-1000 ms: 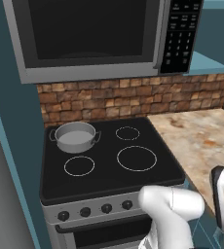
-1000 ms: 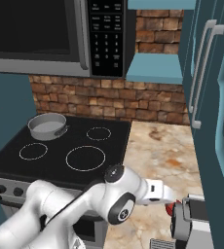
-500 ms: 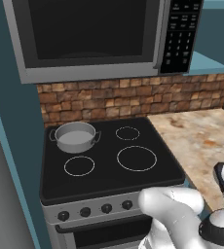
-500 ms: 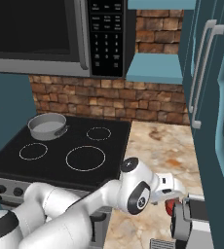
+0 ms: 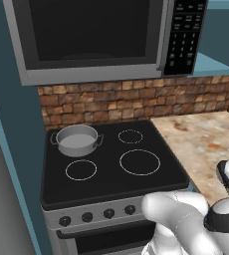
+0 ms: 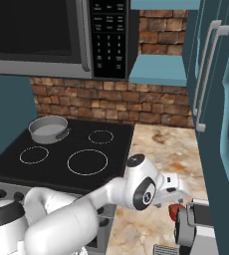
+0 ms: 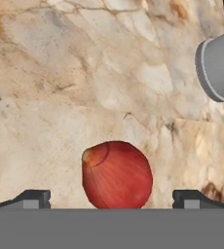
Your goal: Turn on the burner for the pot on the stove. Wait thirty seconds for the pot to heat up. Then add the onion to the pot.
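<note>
The onion (image 7: 117,174) lies on the worktop (image 7: 60,87) near its front right corner, centred between the tips of the wide-open, empty gripper (image 7: 112,198), straight ahead of it.

1. Pot (image 5: 76,141): small, grey, two loop handles, upright on the stove's (image 5: 111,169) rear-left burner, interior pale.
2. Stove: flat black glass top, white rings, black knobs on front.
3. Onion (image 7: 116,175): round, red, resting on the marbled table.
</note>
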Available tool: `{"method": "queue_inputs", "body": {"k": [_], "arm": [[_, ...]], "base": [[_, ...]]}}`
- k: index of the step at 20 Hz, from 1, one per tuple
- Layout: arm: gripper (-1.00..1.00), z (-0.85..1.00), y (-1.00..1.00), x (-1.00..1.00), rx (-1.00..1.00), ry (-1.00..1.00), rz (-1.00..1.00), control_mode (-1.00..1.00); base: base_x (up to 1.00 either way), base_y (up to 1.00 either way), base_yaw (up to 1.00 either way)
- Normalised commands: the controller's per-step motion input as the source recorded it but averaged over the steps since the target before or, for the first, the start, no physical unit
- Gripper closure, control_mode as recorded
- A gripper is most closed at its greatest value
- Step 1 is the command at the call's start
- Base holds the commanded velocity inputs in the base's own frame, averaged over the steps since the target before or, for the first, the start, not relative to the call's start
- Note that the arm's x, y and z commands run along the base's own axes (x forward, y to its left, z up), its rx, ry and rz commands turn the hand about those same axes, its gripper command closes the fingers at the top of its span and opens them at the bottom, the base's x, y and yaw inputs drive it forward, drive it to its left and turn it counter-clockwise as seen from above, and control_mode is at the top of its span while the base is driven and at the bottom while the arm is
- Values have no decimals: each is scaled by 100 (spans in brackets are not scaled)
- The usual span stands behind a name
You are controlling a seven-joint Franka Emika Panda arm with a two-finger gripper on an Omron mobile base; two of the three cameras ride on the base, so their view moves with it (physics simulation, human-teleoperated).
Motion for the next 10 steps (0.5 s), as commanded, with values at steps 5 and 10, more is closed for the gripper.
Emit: {"method": "queue_inputs", "body": {"k": [5,10], "arm": [[-100,-29,-2,0,2,7,0,-100],[-100,-31,-17,3,0,7,1,-100]], "base": [[0,0,0],[0,0,0]]}}
